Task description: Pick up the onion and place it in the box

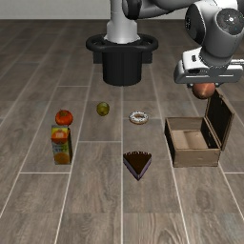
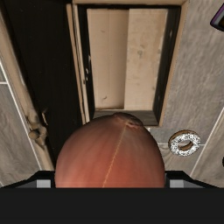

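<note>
Reddish-brown onion [image 1: 204,90] hangs in the air, well above the floor, and the gripper [image 1: 202,83] is closed on it, with one finger pressing each side. Under it stands the wooden box [image 1: 195,158] with its lid up, and a small doughnut [image 1: 139,117] lies near the box.

Onion [image 2: 111,153] hides box [image 2: 127,61] near wall; ring item [image 2: 184,142] maybe donut.
</note>
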You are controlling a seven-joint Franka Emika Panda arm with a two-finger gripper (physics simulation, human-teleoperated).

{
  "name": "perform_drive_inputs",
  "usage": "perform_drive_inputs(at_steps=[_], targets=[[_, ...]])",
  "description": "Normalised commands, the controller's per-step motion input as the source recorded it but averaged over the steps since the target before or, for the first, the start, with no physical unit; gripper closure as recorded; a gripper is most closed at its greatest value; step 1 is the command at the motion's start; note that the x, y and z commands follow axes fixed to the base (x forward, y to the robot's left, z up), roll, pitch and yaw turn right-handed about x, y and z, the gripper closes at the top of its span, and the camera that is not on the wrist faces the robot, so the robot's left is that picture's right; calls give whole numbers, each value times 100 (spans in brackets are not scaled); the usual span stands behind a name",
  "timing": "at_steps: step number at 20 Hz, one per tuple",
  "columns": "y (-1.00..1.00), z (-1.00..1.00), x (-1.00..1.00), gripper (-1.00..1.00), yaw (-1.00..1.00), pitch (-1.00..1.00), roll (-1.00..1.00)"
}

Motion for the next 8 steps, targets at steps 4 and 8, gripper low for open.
perform_drive_inputs(at_steps=[4, 8], targets=[[0, 0, 0, -100, 0, 0, 0], [0, 0, 0, -100, 0, 0, 0]])
